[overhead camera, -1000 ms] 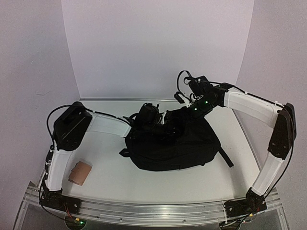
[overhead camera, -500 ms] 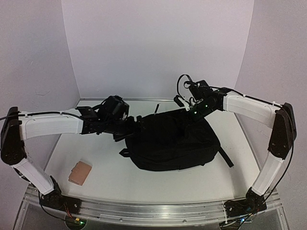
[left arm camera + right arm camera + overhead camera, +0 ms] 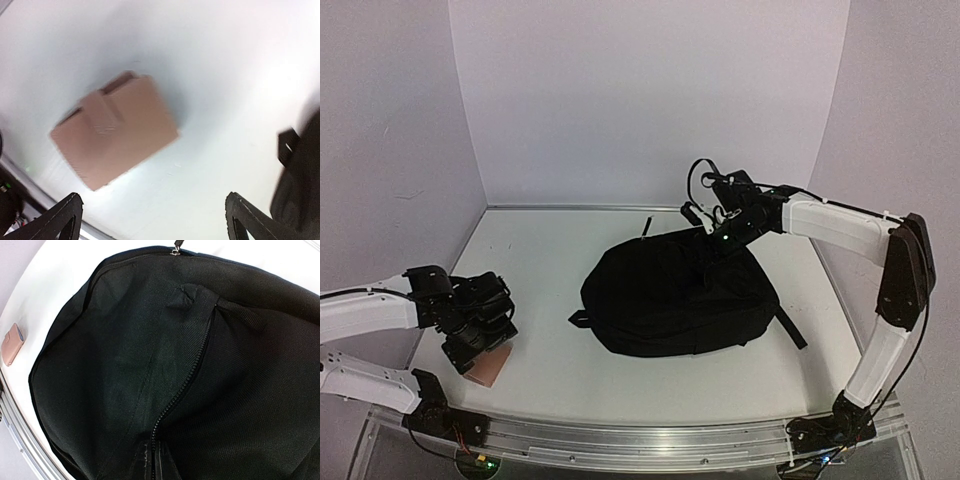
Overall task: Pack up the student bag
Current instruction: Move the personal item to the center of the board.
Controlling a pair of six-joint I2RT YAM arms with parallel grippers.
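One student bag (image 3: 680, 300), contents unseen.

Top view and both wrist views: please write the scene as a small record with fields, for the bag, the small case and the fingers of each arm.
student bag: black, lying on the white table, middle to right
small case: pinkish brown, flat on the table near the left front corner, apart from the bag
left fingers: open, above the small case, holding nothing
right fingers: shut, seem to pinch the bag's far edge near the zip
packing: small case not yet in the bag
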